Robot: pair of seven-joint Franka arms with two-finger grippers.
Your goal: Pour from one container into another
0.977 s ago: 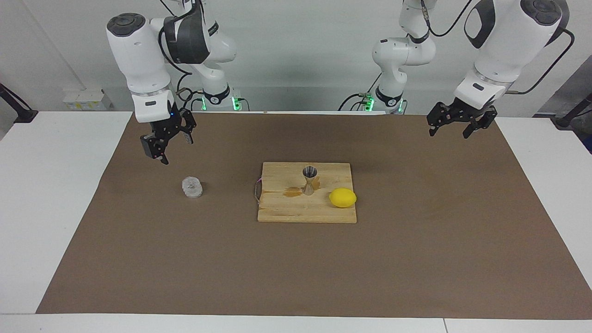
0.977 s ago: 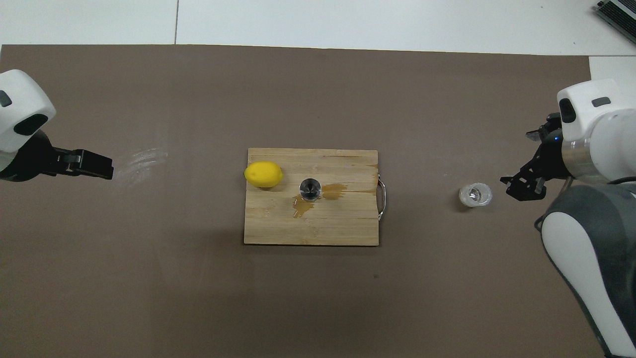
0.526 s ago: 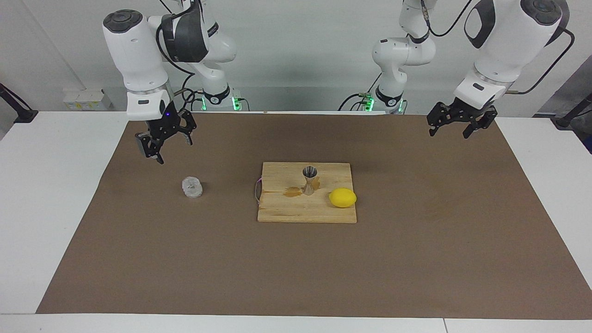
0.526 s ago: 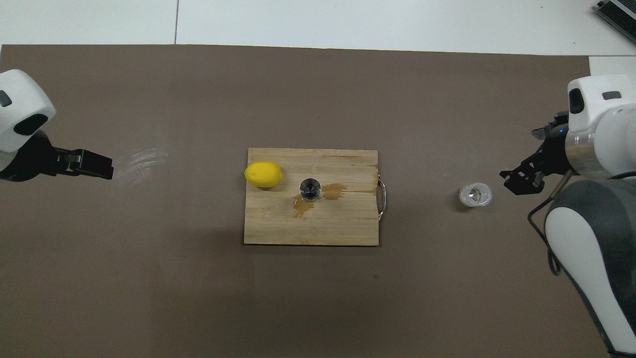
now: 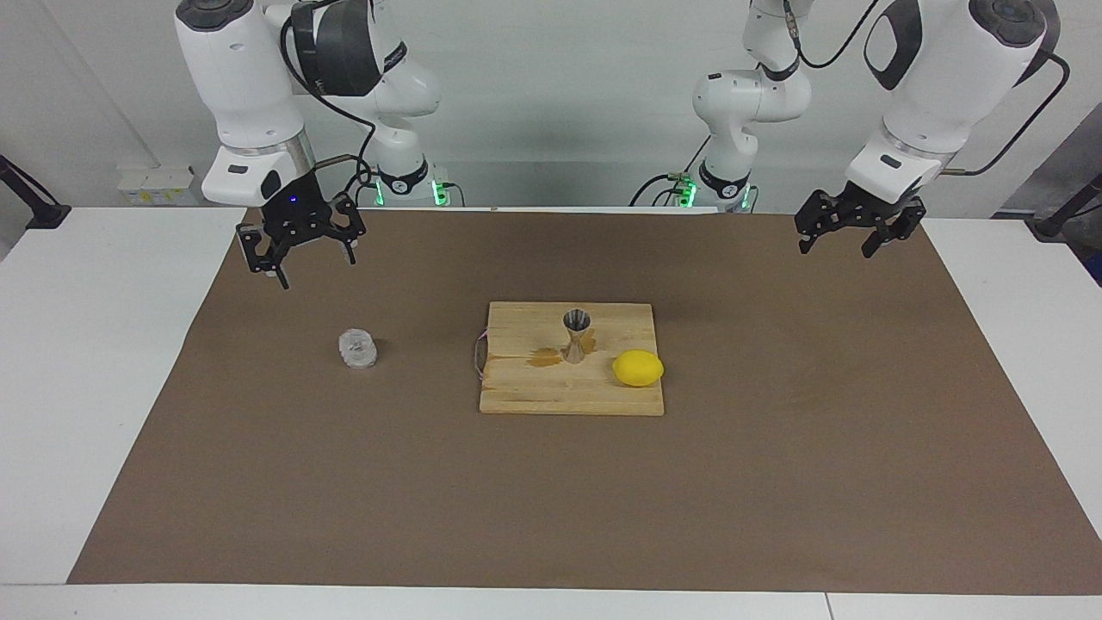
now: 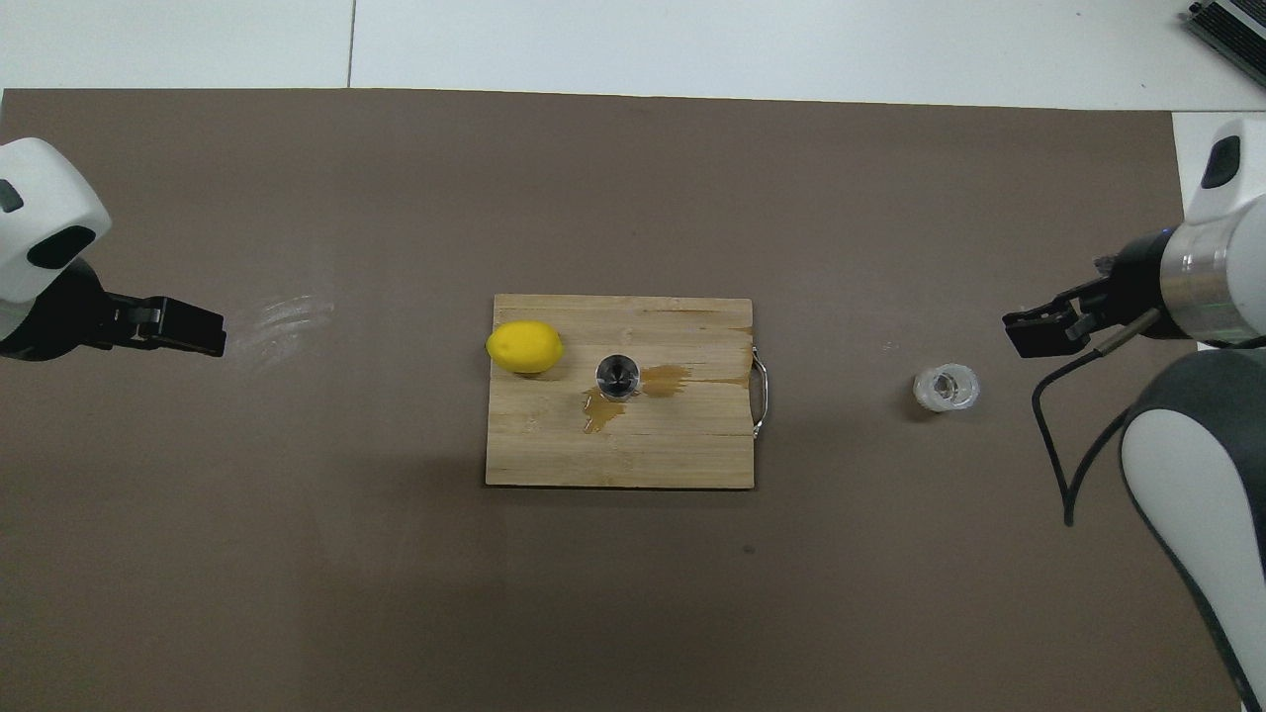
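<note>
Overhead, both arms hang raised above the brown mat [image 5: 775, 482] that covers the desk [image 5: 95, 344], each with its wrist bent so the claw points down. At the right arm's end, the right claw [image 5: 297, 244] is up in the air over bare mat, its fingers spread apart and gripping nothing; the white forearm above it stands almost vertical, with the dark elbow joint just beside it. The glass cup [image 5: 357, 349] stands upright on the mat at that same end, well below the claw and not touched by it. At the left arm's end, the left claw [image 5: 848, 226] waits over the mat's left side, its fingers likewise apart and empty, its forearm slanting down from the upper joint. Midway between the two arms lies a wooden cutting board [image 5: 568, 396] with a metal handle toward the right arm's end. On the board the steel jigger [image 5: 576, 336] stands upright, a brown spill [image 5: 544, 356] beside its foot, and a lemon [image 5: 638, 368] lies near it toward the left arm's end
</note>
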